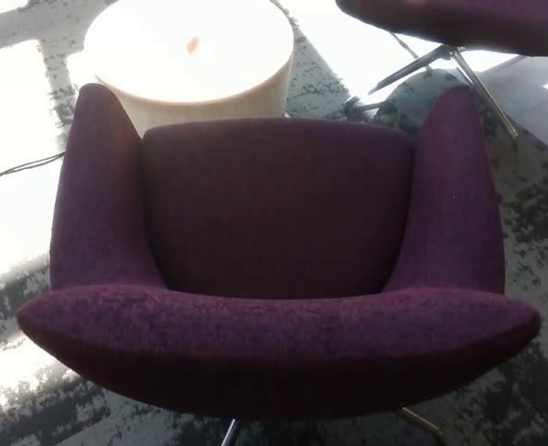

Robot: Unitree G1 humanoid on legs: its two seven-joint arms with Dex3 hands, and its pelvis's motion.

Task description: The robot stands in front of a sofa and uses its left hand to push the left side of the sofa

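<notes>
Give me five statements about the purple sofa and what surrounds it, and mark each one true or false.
1. No robot hand shows in the head view. True.
2. The purple sofa has something lying on its seat. False: the seat is bare.
3. A round pale table stands beyond the sofa's far edge, toward its left side. True.
4. The robot's left hand is pressed against the sofa's left armrest. False: nothing touches the armrest.
5. A second purple seat on metal legs shows at the upper right. True.
</notes>
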